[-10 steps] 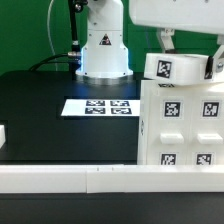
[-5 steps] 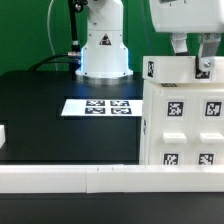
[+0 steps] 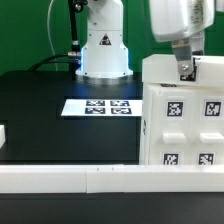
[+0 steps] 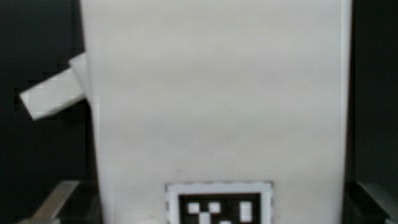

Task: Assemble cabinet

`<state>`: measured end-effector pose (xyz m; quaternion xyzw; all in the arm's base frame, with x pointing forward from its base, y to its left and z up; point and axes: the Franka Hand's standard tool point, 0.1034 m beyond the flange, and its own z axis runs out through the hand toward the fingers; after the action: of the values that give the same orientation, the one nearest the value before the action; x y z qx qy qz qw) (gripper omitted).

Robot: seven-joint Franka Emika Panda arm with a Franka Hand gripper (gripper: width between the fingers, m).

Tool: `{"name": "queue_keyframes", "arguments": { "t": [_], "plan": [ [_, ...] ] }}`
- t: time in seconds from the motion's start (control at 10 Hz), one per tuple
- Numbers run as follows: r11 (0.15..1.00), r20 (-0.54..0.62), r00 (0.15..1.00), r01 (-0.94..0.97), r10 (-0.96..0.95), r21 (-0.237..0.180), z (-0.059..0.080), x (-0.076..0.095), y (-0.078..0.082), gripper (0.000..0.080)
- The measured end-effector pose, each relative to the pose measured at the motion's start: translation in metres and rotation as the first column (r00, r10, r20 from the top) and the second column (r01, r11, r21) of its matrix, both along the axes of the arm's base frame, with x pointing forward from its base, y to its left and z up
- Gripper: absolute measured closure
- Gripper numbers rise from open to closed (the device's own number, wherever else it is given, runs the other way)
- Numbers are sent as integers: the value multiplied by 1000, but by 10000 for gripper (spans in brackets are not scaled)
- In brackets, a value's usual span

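Note:
The cabinet (image 3: 180, 125), a large white box with several tags on its front, stands at the exterior view's right. A flat white panel (image 3: 162, 68) lies level on its top. My gripper (image 3: 186, 70) comes down from above and is shut on this panel. In the wrist view the panel (image 4: 214, 90) fills most of the picture, with a tag (image 4: 221, 206) near my gripper (image 4: 217, 204). One dark finger (image 4: 59, 200) shows on each side of the panel. A tilted white part (image 4: 54, 95) sticks out beside the panel.
The marker board (image 3: 98, 106) lies on the black table in front of the robot base (image 3: 103, 50). A long white rail (image 3: 70, 178) runs along the front edge. A small white block (image 3: 3, 135) sits at the exterior view's left edge.
The gripper held the white panel level on the cabinet. It has now turned the panel on the cabinet's top.

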<state>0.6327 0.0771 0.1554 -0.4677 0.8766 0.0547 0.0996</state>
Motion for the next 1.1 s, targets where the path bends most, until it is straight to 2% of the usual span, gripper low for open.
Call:
{"name": "queue_keyframes", "arguments": {
  "t": [0.2, 0.3, 0.4, 0.5, 0.6, 0.7, 0.8, 0.9, 1.1],
  "plan": [
    [999, 8, 1000, 27, -28, 25, 1, 4, 0, 243],
    [1000, 18, 1000, -9, 9, 19, 1, 4, 1, 243],
    [1000, 19, 1000, -18, 17, 18, 0, 4, 1, 167],
    [999, 22, 999, -38, 37, 14, 0, 4, 1, 167],
    [995, 37, 995, -98, 97, 8, 3, 4, 1, 56],
    [985, 66, 983, -175, 174, 8, 19, 6, 1, 10],
    [943, 100, 938, -331, 331, -12, 32, 7, 3, 10],
    [891, 124, 882, -453, 454, -38, 36, 10, 7, 3],
    [822, 140, 810, -565, 569, -73, 34, 10, 8, 3]
  ]
}}
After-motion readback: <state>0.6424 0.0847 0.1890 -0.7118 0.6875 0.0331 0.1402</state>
